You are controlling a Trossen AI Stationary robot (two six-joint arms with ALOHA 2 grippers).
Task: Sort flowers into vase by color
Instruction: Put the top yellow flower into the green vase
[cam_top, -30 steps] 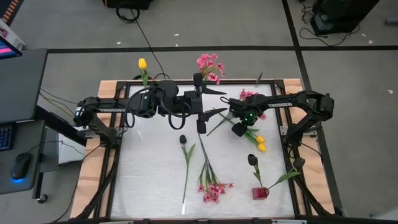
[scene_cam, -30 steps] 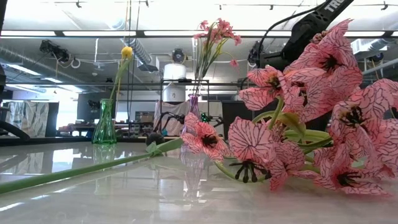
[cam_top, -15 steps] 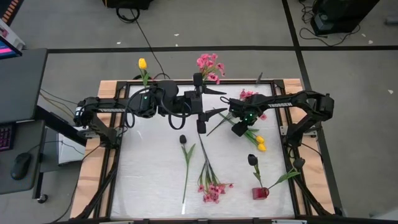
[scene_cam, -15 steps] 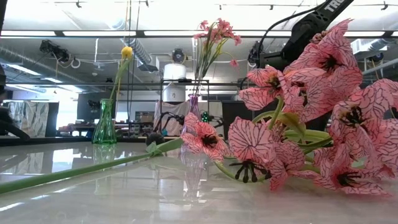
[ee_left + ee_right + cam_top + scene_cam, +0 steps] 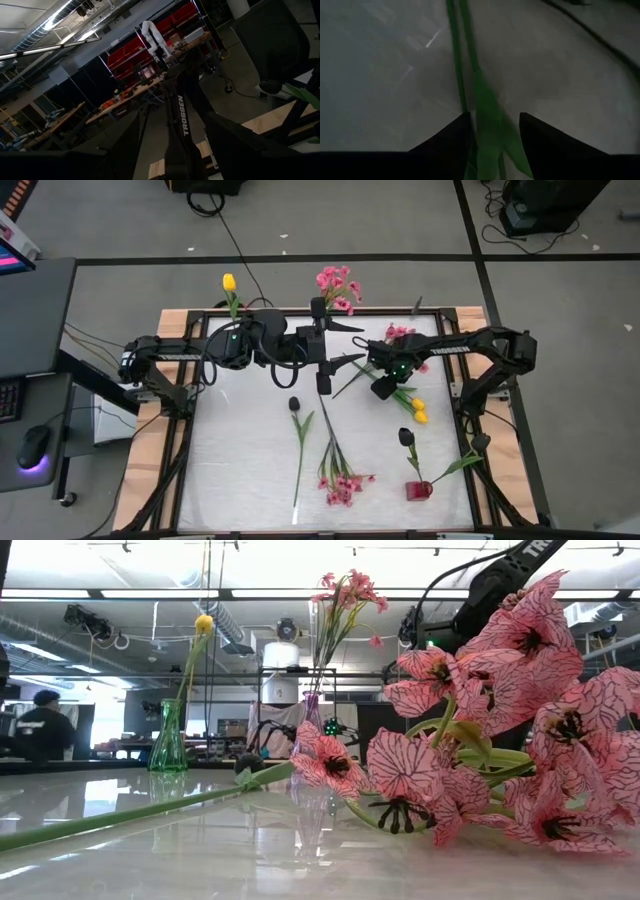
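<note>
Table [image 5: 240, 470] holds loose flowers: dark tulip [image 5: 294, 405], pink spray [image 5: 340, 483], yellow tulip [image 5: 418, 412]. Green vase [image 5: 168, 740] at the far edge holds a yellow bloom. Right gripper [image 5: 381, 388] low over the yellow tulip's stem [image 5: 482, 145], fingers either side, not visibly pinching. Left gripper [image 5: 322, 345] raised mid-table, spread, empty. Only the low view shows a person [image 5: 42, 728] behind.

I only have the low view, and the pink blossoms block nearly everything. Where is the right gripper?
Observer: The right gripper is low over the stem of the yellow tulip lying on the right side of the table.
Operator: And the left one?
Observer: The left gripper hangs open near the table's back middle, holding nothing.
Operator: Any dark tulips loose?
Observer: One dark tulip lies left of centre; another is in the red vase.
</note>
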